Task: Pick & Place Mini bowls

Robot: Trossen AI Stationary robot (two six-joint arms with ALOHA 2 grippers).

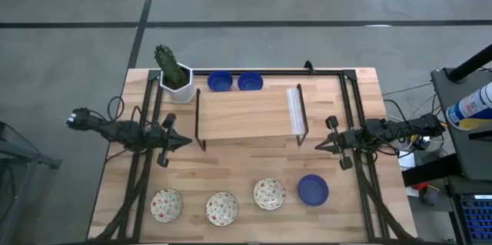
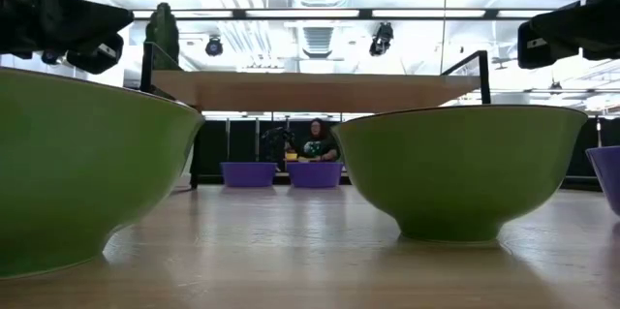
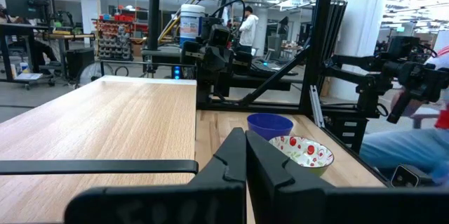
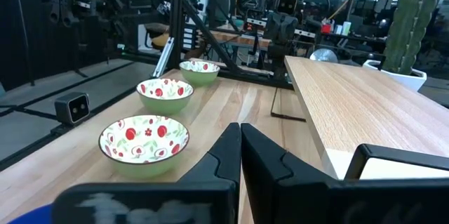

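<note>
Three cream-white speckled mini bowls [image 1: 166, 204] [image 1: 221, 207] [image 1: 269, 193], green on the outside, stand in a row near the table's near edge, with a deep blue mini bowl [image 1: 313, 190] to their right. Two more blue bowls [image 1: 220, 81] [image 1: 250, 82] stand at the far edge. My left gripper [image 1: 181, 140] is shut and empty above the table at the left end of the raised shelf. My right gripper [image 1: 321, 145] is shut and empty at the shelf's right end. The left wrist view shows the blue bowl [image 3: 270, 124] and one speckled bowl [image 3: 305, 154]; the right wrist view shows all three speckled bowls [image 4: 144, 140].
A raised wooden shelf [image 1: 250, 112] on dark metal legs stands mid-table between the grippers. A white pot with a green cactus [image 1: 175, 76] stands at the far left. A black frame [image 1: 350, 84] borders the table. A person [image 2: 316, 140] shows in the room beyond.
</note>
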